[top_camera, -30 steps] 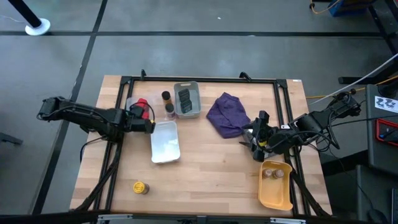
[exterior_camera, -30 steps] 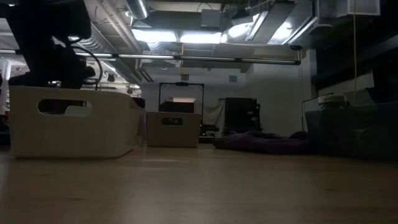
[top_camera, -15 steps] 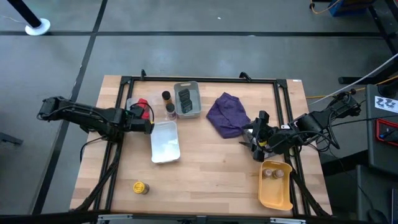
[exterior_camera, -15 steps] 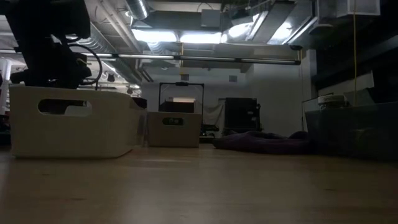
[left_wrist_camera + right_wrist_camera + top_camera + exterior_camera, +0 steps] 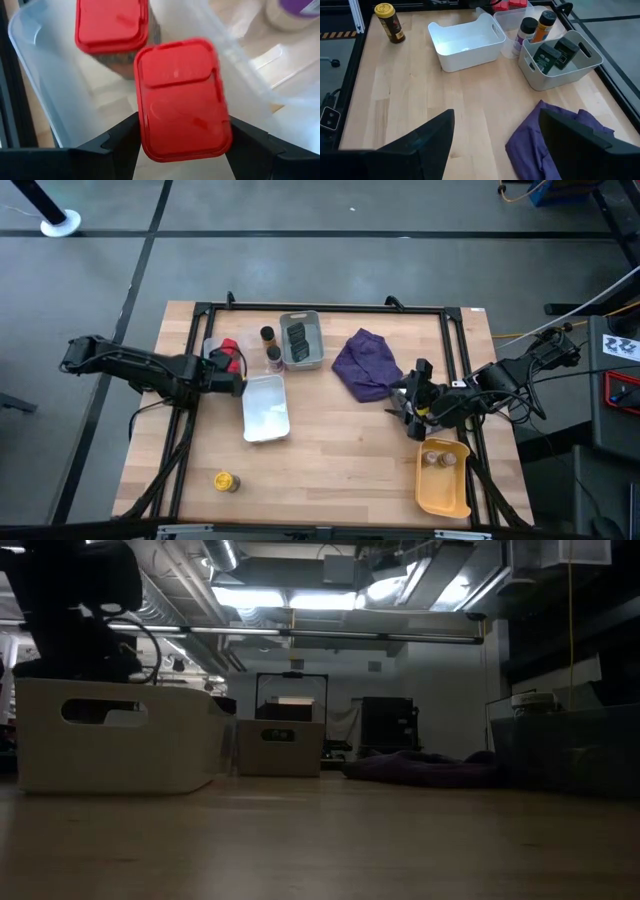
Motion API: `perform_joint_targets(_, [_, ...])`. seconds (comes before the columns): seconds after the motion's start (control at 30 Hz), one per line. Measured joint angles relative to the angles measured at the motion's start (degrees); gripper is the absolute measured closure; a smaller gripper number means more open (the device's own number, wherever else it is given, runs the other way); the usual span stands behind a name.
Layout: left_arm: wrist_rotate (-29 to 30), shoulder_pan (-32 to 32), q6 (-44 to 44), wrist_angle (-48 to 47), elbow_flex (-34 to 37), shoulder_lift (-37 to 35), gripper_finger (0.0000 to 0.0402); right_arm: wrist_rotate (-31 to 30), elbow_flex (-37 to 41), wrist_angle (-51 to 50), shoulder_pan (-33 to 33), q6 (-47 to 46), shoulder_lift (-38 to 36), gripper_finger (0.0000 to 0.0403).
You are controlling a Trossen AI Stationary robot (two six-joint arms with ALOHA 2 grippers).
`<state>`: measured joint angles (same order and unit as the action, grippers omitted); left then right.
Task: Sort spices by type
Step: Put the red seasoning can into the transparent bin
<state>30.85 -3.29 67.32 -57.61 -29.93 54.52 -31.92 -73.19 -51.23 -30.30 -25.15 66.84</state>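
Red-lidded spice jar (image 5: 182,100) sits clamped between the fingers of your left tool (image 5: 236,376), held over the clear tray (image 5: 45,95) at the far left of the tabletop (image 5: 340,445). A second red-lidded jar (image 5: 112,25) already stands inside that tray, just beside the held one. You can see the white tray (image 5: 265,407) just right of the left tool, with nothing visible in it. Between the clear tray and the grey tray (image 5: 301,340) stand a black-capped jar (image 5: 267,335) with an orange body and a black-capped jar with a purple label (image 5: 273,357). Two dark grey tins (image 5: 555,54) lie in the grey tray. A yellow-capped jar (image 5: 225,481) stands alone at the near left of the tabletop. Your right tool (image 5: 410,408) waits with its fingers spread and nothing between them, near the purple cloth (image 5: 366,364) and just beyond the yellow tray (image 5: 443,478), which holds two small jars (image 5: 438,459).
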Motion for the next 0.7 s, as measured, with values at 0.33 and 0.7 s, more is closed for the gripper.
perform_joint_targets(0.33, [-2.8,1.5,0.3,0.0,0.1,-0.1,0.0162,0.0,0.0,0.0,0.0,0.0,0.0,0.0116])
perform_joint_targets(0.7, [-4.3,1.6,-1.8,-0.5,-2.5,-0.1,0.0162,0.0,0.0,0.0,0.0,0.0,0.0,0.0116])
